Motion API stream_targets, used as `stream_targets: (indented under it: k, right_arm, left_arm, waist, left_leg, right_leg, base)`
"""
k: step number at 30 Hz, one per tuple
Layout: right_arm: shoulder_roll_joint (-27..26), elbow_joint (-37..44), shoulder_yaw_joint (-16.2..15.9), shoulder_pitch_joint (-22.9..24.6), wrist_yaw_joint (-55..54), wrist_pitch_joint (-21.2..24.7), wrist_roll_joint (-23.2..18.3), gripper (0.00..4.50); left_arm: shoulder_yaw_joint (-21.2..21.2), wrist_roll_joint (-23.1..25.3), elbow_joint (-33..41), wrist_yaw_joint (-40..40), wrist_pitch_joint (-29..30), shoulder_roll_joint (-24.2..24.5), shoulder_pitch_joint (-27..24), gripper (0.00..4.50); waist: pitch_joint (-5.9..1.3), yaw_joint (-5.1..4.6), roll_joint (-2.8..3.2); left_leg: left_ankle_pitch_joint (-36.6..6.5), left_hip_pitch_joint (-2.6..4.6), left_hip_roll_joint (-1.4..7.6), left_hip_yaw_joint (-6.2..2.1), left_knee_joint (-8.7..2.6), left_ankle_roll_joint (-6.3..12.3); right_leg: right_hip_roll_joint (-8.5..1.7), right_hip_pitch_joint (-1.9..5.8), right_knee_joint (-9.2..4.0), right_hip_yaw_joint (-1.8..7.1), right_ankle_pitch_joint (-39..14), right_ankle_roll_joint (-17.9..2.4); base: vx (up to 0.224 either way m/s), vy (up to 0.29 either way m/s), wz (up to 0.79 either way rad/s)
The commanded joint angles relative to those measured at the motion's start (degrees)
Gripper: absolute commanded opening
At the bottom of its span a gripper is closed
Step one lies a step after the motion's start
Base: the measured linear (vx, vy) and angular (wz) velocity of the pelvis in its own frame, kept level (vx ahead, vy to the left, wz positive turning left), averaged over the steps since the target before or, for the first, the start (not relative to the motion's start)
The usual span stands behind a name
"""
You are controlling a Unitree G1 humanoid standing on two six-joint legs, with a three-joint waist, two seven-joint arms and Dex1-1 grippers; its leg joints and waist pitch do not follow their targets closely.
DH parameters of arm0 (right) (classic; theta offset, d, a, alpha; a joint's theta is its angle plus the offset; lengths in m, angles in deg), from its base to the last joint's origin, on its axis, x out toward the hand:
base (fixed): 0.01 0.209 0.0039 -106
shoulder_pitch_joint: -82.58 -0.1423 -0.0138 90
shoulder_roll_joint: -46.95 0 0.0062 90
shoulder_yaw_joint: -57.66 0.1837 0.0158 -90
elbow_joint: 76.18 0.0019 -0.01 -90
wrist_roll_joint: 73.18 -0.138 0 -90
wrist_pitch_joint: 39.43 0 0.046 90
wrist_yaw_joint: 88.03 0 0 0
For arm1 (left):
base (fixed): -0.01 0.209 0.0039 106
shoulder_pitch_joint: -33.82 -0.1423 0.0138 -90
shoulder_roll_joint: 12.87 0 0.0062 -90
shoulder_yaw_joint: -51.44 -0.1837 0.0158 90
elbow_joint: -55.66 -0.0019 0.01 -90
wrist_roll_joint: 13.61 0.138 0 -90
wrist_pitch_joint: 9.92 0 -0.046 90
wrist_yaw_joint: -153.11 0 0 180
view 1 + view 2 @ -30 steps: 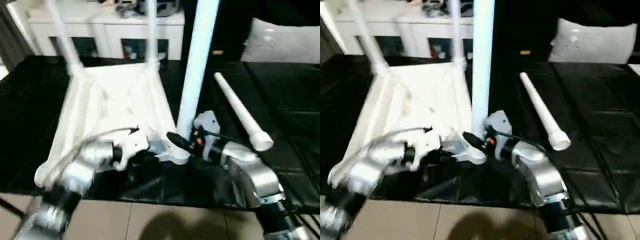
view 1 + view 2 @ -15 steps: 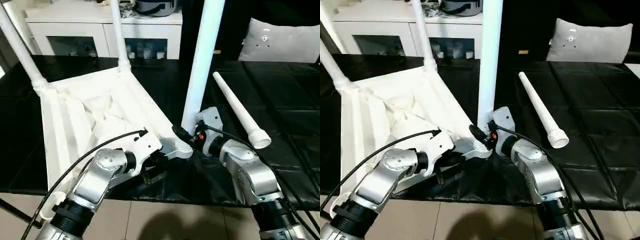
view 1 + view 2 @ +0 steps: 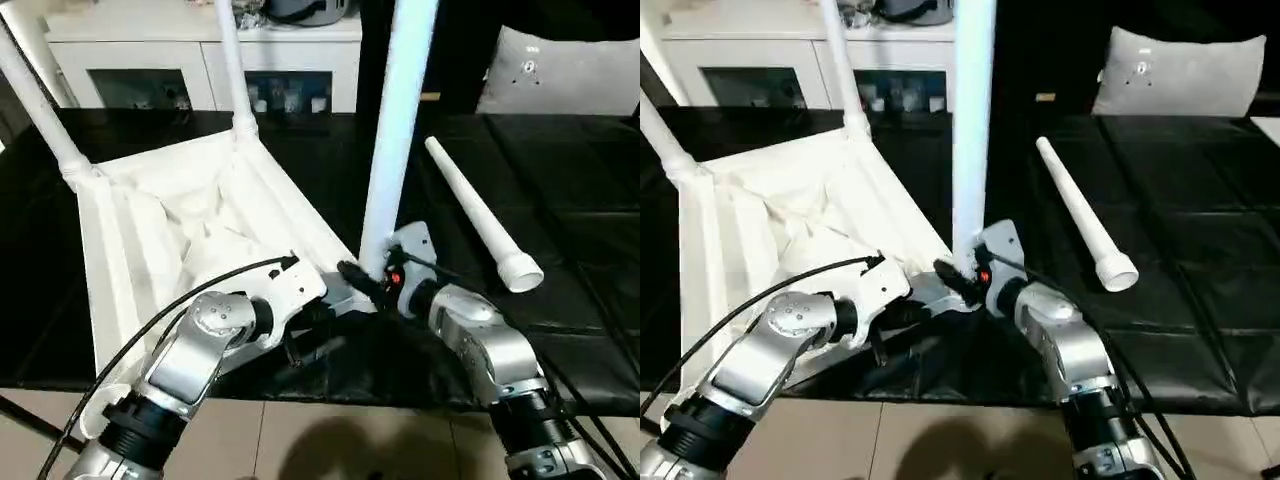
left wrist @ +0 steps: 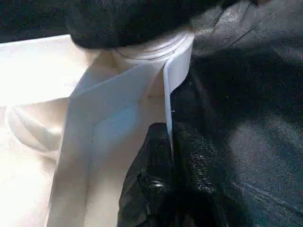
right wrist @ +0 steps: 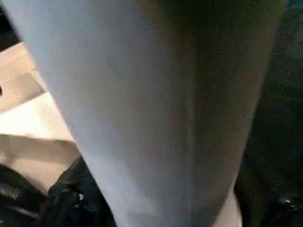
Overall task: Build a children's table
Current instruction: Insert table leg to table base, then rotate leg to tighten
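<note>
Children's table (image 3: pixel 190 215) lay upside down on the black tabletop (image 3: pixel 560 190), ribbed underside up, two legs already standing at its far corners (image 3: pixel 45 95) (image 3: pixel 232 65), and the left gripper (image 4: pixel 170 156) had its jaws clenched on the thin rim of the top right beside the near corner socket (image 3: pixel 352 298). Right there a third leg (image 3: pixel 395 130) stood upright in that socket, with the right gripper (image 3: pixel 365 282) at its base, one black finger (image 3: pixel 352 274) reaching past the tube, though whether those jaws gripped it or sat released I cannot tell. Further right, the fourth leg (image 3: pixel 480 215) lay loose on the tabletop, well apart from the table.
</note>
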Motion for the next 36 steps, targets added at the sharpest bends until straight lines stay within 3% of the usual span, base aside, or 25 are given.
stream_targets:
  k: [1,3,5,8,12,13,16,20,28,36]
  right_arm:
    - [0.4,-1.6,-0.7,1.1,0.4,1.8,1.2,3.57]
    - [1.0,-0.4,-0.8,2.0,1.8,1.3,0.7,3.68]
    - [1.5,0.3,-0.9,2.6,2.8,0.5,0.4,3.81]
    - [3.0,1.0,-1.1,3.9,5.1,-2.1,0.2,4.09]
    - [4.8,2.7,-0.8,5.5,7.7,-4.3,-0.4,4.44]
    - [5.6,3.5,-0.3,6.1,8.9,-4.7,-1.0,4.44]
    - [7.1,4.7,0.4,7.1,11.1,-5.5,-1.8,4.44]
    - [10.0,6.0,1.6,8.1,14.2,-6.6,-3.1,4.44]
    - [17.0,9.0,2.5,8.6,22.8,-7.9,-4.6,4.44]
    - [21.7,9.7,-1.3,4.7,30.7,-8.0,-3.5,4.44]
  left_arm:
    - [-0.9,0.0,-0.8,1.2,-1.6,0.7,1.6,0.0]
    - [-0.9,0.0,-2.2,1.7,-2.7,1.3,2.1,0.0]
    - [-1.2,0.1,-3.3,2.5,-4.8,1.8,2.4,0.0]
    - [-1.7,-0.2,-5.3,4.5,-7.6,2.7,3.0,0.0]
    - [-1.9,-0.1,-8.6,5.5,-10.1,3.5,4.4,0.0]
    - [-1.8,-0.2,-10.4,6.0,-11.2,3.6,5.2,0.0]
    - [-2.5,-0.3,-13.2,8.2,-15.3,4.1,6.4,0.0]
    - [-3.7,0.1,-16.5,11.4,-19.4,5.3,7.5,0.0]
    - [-5.3,0.8,-22.7,15.7,-26.1,6.7,10.2,0.0]
    - [-7.8,0.2,-24.6,22.6,-33.5,7.7,11.3,0.0]
  waist:
    - [-2.62,0.32,0.28]
    - [-2.5,0.53,0.35]
    - [-2.75,1.04,0.46]
    - [-3.03,1.74,0.53]
    - [-3.44,2.23,0.5]
    - [-3.38,2.27,0.77]
    - [-3.27,2.52,0.64]
    - [-3.3,2.62,0.77]
    - [-3.51,3.26,0.75]
    - [-3.76,3.57,0.25]
  left_leg:
    - [-21.4,-0.07,2.91,-1.6,-4.92,0.95]
    - [-20.6,0.05,2.75,-1.28,-4.71,1.37]
    - [-17.8,-0.21,2.84,-1.25,-4.71,1.72]
    - [-15.2,-0.15,2.84,-1.05,-4.49,2.25]
    - [-10.6,-0.3,2.95,-0.92,-4.15,3.3]
    - [-10.3,-0.44,2.91,-0.94,-4.14,3.55]
    - [-11.9,-0.37,2.83,-0.89,-4.17,3.57]
    - [-12.3,-0.32,2.87,-0.92,-4.13,3.41]
    - [-10.1,-0.36,2.89,-0.79,-3.79,4.8]
    - [-8.2,-0.42,3.05,-0.67,-3.44,5.89]
  right_leg:
    - [-4.78,1.63,-4.86,2.92,-23.9,-8.2]
    - [-4.64,1.47,-4.91,3.0,-23.3,-8.7]
    - [-4.71,2.01,-4.49,3.05,-20.8,-9.2]
    - [-4.72,2.16,-4.38,3.04,-18.5,-9.4]
    - [-4.57,2.7,-3.34,2.96,-10.5,-11.6]
    - [-4.61,2.74,-3.3,2.9,-10.3,-11.8]
    - [-4.69,2.86,-3.92,2.87,-14.7,-10.5]
    - [-4.78,2.86,-3.99,2.84,-16.3,-10.0]
    - [-4.66,2.96,-3.71,2.68,-14.6,-10.4]
    - [-4.68,3.03,-3.32,2.56,-12.9,-11.3]
  base:
    - [0.0,0.0,0.0]
    - [0.0,0.0,0.0]
    - [0.0,0.0,0.0]
    - [0.0,0.0,0.0]
    - [0.0,0.0,0.0]
    - [0.0,0.0,0.0]
    - [0.0,0.0,0.0]
    - [0.0,0.0,0.0]
    - [0.0,0.0,0.0]
    - [0.0,0.0,0.0]
